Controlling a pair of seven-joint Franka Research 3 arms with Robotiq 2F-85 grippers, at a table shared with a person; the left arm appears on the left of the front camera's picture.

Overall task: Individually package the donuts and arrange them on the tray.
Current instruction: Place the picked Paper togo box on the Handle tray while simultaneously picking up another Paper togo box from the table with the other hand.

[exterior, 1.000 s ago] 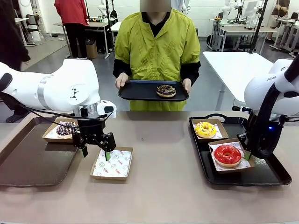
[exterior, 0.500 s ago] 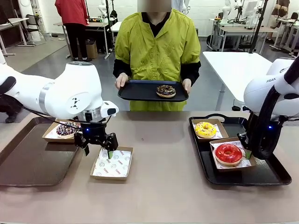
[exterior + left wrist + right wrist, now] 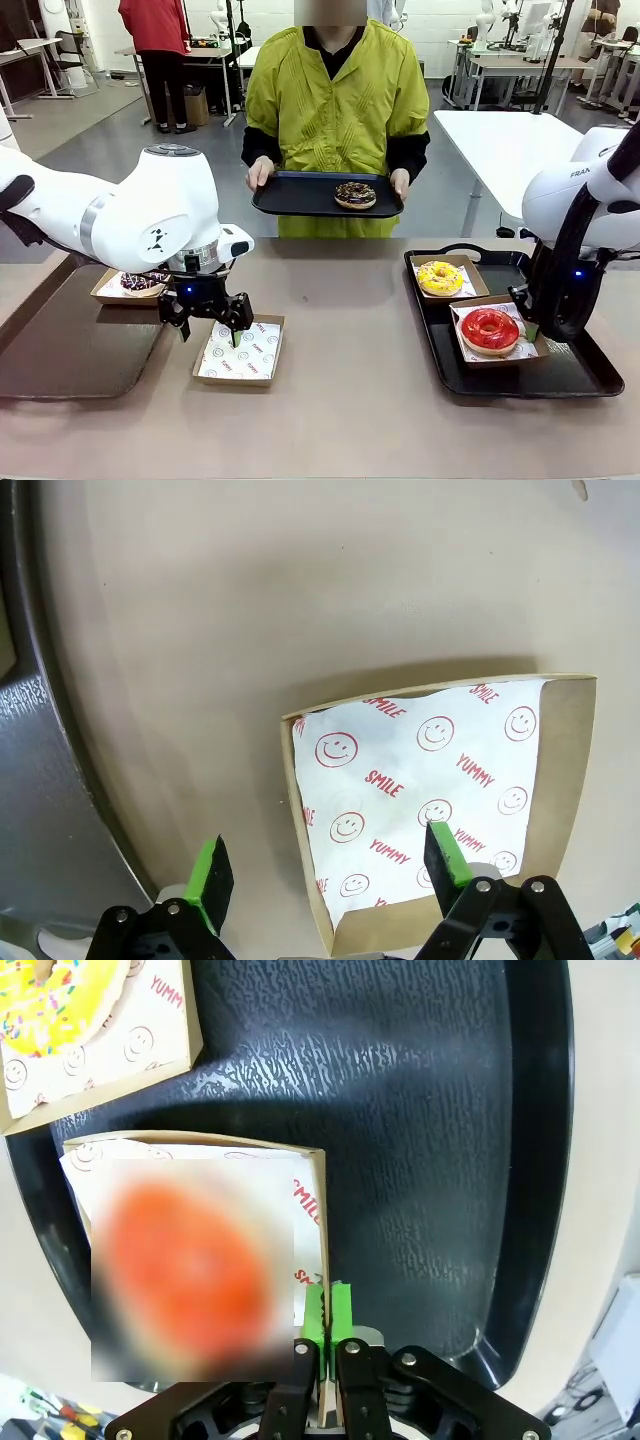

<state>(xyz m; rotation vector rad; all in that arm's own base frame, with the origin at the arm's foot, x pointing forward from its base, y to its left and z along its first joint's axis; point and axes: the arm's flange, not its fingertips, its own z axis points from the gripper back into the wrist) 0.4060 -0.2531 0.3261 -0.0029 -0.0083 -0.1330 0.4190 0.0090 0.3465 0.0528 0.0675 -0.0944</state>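
My left gripper (image 3: 208, 322) (image 3: 328, 865) hangs open over the near left wall of an empty paper-lined box (image 3: 240, 350) (image 3: 430, 790) on the table. That wall lies between its green pads. A chocolate donut (image 3: 143, 282) sits boxed on the left tray (image 3: 70, 345). On the right tray (image 3: 560, 375) (image 3: 420, 1110) are a boxed yellow donut (image 3: 440, 277) (image 3: 50, 1000) and a boxed red donut (image 3: 489, 329) (image 3: 190, 1270). My right gripper (image 3: 528, 326) (image 3: 326, 1318) pinches the right wall of the red donut's box. The person holds a black tray (image 3: 290, 195) bearing another chocolate donut (image 3: 355, 195).
The person stands at the table's far edge, both hands on the held tray. Bare table (image 3: 350, 300) lies between the two trays. A white table (image 3: 500, 140) stands behind on the right.
My left arm has swung a little to the right and its gripper has shifted slightly over the empty box. The right arm and the person's tray stay still.
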